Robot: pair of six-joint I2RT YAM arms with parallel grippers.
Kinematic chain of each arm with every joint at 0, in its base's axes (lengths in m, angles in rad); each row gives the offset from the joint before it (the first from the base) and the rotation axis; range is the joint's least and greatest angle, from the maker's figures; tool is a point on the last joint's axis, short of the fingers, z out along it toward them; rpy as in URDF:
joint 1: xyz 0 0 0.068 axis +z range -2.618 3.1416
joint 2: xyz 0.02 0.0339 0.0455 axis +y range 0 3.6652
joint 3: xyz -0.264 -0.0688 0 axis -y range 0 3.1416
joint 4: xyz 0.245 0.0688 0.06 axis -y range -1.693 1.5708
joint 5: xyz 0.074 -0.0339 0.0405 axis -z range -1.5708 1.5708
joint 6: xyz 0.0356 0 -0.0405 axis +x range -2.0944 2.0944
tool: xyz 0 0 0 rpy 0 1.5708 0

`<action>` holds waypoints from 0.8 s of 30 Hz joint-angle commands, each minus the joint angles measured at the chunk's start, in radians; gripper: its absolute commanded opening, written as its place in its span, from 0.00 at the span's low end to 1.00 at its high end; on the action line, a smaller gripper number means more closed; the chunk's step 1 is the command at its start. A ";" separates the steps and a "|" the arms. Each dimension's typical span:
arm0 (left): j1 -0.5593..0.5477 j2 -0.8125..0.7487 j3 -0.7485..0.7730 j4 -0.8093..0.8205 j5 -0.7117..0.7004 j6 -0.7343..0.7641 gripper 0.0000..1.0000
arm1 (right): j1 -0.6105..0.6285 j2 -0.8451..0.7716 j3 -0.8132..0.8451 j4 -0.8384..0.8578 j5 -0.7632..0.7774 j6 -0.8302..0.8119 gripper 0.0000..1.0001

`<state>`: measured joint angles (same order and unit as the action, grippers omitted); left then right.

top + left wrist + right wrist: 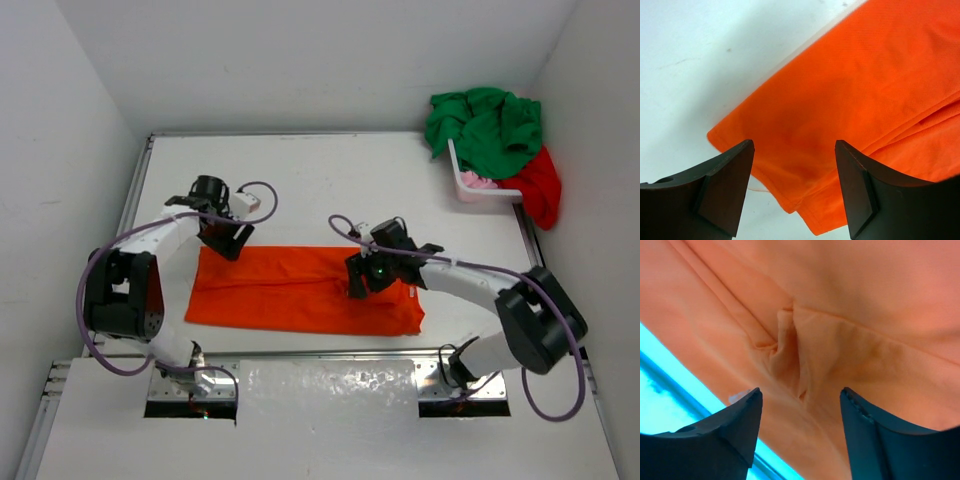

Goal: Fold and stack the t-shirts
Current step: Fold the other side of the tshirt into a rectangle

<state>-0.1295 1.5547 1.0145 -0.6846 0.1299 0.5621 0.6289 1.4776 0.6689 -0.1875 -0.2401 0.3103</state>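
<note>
The orange shirt (pixel 300 292) lies flat on the white table (pixel 330 180), in the near-middle part, just beyond the arm bases. It is folded to a long band. Its long axis goes left-right across the table, w/ the right end a bit nearer to the bases than the left end. The shorter side goes near-far.

The left fingers (pixel 228 243) hang over the far-left corner of this band. In the left wrist view they stand apart and released, w/ nothing between them; the corner of the cloth and a bit of bare table show below, approx. under the gap. I cannot tell if the tips touch the cloth.

The right fingers (pixel 358 282) are over the band right of its centre, about midway between the near and far edges. In the right wrist view they are also spread and not grasping. A small raised ridge (pixel 787 347) of orange cloth sits below, between the two tips, apart from both.

Farther, at the far-right corner of the table, stands a white basket (pixel 487 192). The green shirt (pixel 485 125) is heaped on its far side and hangs over the rim. The red shirt (pixel 545 185) hangs on the right side of it. A bit of the pink shirt (pixel 478 181) shows inside.
</note>
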 commanded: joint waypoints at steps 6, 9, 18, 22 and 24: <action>0.211 -0.012 0.108 0.086 -0.042 -0.044 0.68 | -0.300 -0.247 0.046 -0.061 0.037 0.113 0.55; 0.226 0.036 0.107 0.114 -0.090 -0.047 0.69 | -0.322 -0.240 0.058 -0.217 0.177 0.127 0.53; 0.219 -0.007 0.113 0.097 0.095 -0.050 0.64 | -0.310 -0.384 -0.094 -0.089 0.081 0.168 0.05; -0.074 -0.142 0.119 0.094 0.185 -0.001 0.64 | -0.325 -0.379 -0.113 -0.129 0.130 0.223 0.00; -0.264 -0.165 0.114 0.144 0.194 -0.017 0.66 | -0.336 -0.340 -0.133 -0.106 0.093 0.236 0.00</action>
<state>-0.1684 1.4715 1.0992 -0.5877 0.1989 0.5270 0.3035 1.1133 0.5564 -0.3355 -0.1261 0.5026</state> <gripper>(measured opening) 0.657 0.001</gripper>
